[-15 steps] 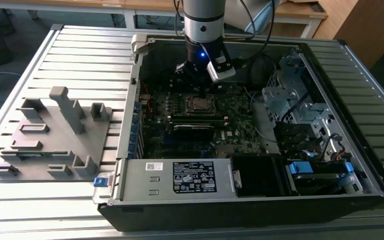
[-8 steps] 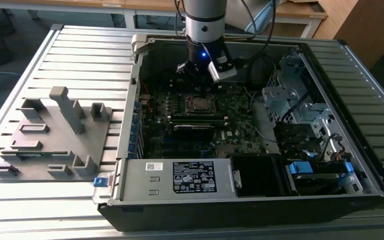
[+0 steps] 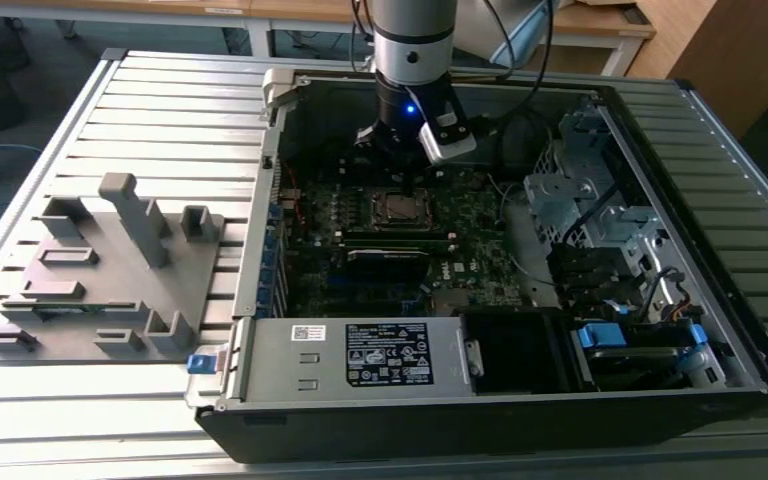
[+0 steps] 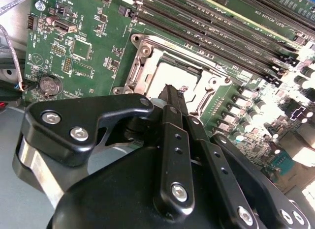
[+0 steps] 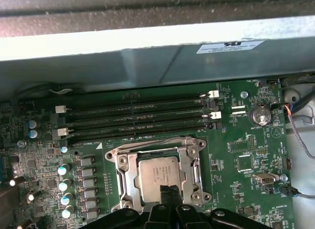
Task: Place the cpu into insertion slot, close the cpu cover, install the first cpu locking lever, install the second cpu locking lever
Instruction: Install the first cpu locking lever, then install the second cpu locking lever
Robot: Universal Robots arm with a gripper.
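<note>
The cpu (image 5: 157, 173) is seen lying flat in the insertion slot (image 5: 129, 176) on the motherboard (image 5: 236, 140), its dull silver top facing up and squared to the socket, which suggests that the seating step is done. The cpu cover (image 5: 192, 162) is seen down around the chip as a silvery frame, its cut-out leaving the metal top exposed; a thin wire lever can be made out along the frame's edge nearest the long memory slots (image 5: 138, 122), though whether it is latched cannot be told. In the exterior view the socket (image 3: 399, 207) is found near the middle of the board, inside the open computer case (image 3: 704, 330), which is laid on its side on a slatted table (image 3: 64, 130) so that the board faces upward and can be reached from above.

The gripper (image 5: 170, 195) is held directly over the socket, its black fingers (image 4: 173, 99) fully closed with no gap between the tips, and nothing is gripped between them. In both wrist views the tips are seen over the rim of the chip, at the edge of the cover's cut-out; contact with the metal cannot be confirmed. The narrow, pointed stance is judged to suit pressing or nudging a small part rather than carrying one. A grey fixture (image 3: 117, 270) stands beside the case, at the exterior view's left.
</note>
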